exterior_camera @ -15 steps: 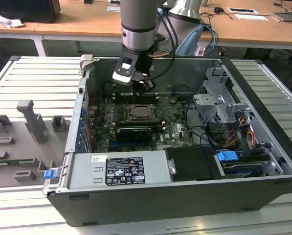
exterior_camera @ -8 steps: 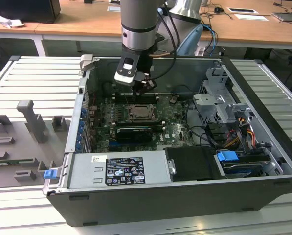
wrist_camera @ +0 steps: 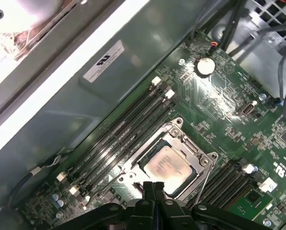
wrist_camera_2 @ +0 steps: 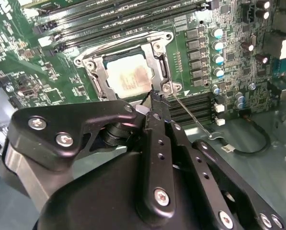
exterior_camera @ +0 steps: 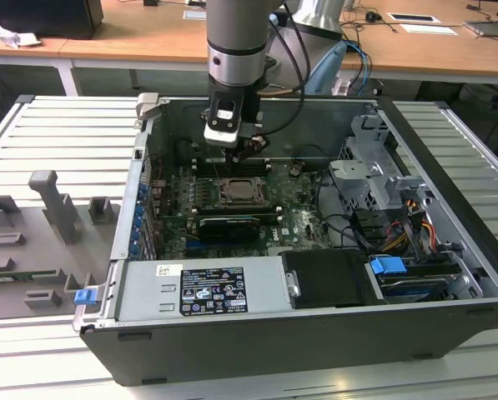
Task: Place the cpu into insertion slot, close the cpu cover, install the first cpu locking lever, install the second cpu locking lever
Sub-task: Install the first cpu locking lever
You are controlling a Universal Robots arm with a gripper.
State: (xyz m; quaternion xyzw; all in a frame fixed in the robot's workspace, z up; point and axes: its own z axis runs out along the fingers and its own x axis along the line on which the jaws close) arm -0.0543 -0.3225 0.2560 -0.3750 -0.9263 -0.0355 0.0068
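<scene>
The cpu (wrist_camera_2: 128, 76) (wrist_camera: 167, 165) is a pale square chip lying in the insertion slot (exterior_camera: 242, 190) on the green board. The silver cpu cover (wrist_camera_2: 157, 60) (wrist_camera: 183, 141) lies down flat around it, and the chip shows through its window. My gripper (wrist_camera_2: 154, 98) (wrist_camera: 153, 185) (exterior_camera: 247, 150) hovers just off one edge of the socket, its black fingers shut together with nothing seen between them. Beside the fingertips, a thin metal locking lever (wrist_camera_2: 193, 117) (wrist_camera: 204, 181) angles out from a socket corner.
Long black memory slots (wrist_camera: 119, 139) (wrist_camera_2: 114, 19) flank the socket. In the exterior view, the open computer case (exterior_camera: 148, 275) has a power supply box (exterior_camera: 207, 287) at the front and a drive cage (exterior_camera: 374, 171) with cables on the exterior view's right. Grey fixtures (exterior_camera: 57, 204) stand outside the case on the exterior view's left.
</scene>
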